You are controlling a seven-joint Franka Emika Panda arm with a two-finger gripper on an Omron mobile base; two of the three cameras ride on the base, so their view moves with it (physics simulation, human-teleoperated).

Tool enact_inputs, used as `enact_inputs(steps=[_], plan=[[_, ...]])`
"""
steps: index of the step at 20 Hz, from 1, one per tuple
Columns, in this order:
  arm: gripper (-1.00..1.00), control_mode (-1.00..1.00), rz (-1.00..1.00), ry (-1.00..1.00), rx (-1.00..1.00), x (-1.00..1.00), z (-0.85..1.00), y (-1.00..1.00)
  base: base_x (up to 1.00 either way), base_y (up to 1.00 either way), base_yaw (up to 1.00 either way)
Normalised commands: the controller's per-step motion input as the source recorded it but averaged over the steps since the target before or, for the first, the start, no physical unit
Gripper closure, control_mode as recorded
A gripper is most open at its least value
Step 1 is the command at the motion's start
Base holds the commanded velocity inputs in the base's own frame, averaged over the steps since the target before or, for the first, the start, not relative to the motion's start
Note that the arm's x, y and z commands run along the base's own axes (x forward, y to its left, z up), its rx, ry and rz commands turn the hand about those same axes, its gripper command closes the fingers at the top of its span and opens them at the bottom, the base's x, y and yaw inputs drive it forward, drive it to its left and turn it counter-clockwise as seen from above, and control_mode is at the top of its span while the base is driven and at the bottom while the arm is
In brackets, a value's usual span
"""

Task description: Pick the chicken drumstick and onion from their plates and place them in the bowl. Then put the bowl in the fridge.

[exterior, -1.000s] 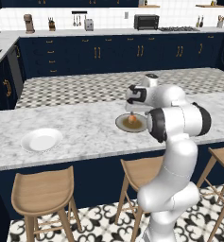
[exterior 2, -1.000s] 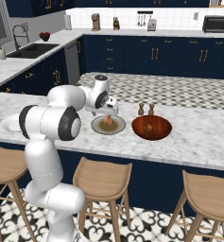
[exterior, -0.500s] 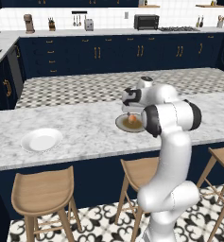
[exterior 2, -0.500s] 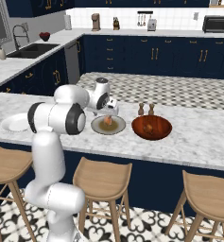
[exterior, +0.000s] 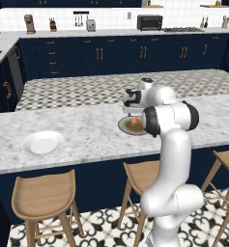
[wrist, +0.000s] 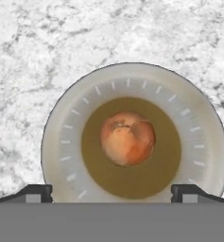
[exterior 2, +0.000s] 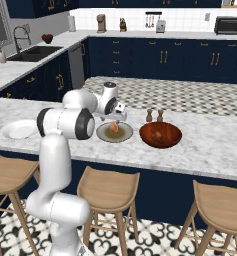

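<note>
The onion sits in the olive-brown centre of the grey-rimmed plate on the marble counter. My gripper hangs straight above it, open, with a fingertip on either side and nothing between them. From the base cameras the gripper hovers just over the onion and its plate. To the right stands the reddish-brown bowl with a small brown piece, the chicken drumstick, lying in it. The white plate lies bare at the far left. The fridge is out of view.
Two small shakers stand just behind the bowl. Wooden stools line the counter's near side. A second counter run with a sink and navy cabinets lies beyond.
The hand has shifted slightly and settled over the onion's plate while the elbow swung in. The jaws stay open. Onion, plates and bowl have not moved.
</note>
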Motion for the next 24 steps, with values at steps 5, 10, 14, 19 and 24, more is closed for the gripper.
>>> enact_inputs(steps=[5,10,14,19,24], plan=[[-1.00,-1.00,0.00,0.00,0.00,0.23,-0.22,0.00,0.00,0.00,0.00],[-1.00,-1.00,0.00,0.02,0.00,-0.06,-0.31,0.00,0.00,0.00,0.00],[-1.00,-1.00,0.00,0.03,0.00,-0.10,-0.23,0.00,0.00,0.00,0.00],[-1.00,-1.00,0.00,0.00,0.00,0.11,-0.28,0.00,0.00,0.00,0.00],[-1.00,-1.00,0.00,0.00,0.00,0.20,-0.28,0.00,0.00,0.00,0.00]])
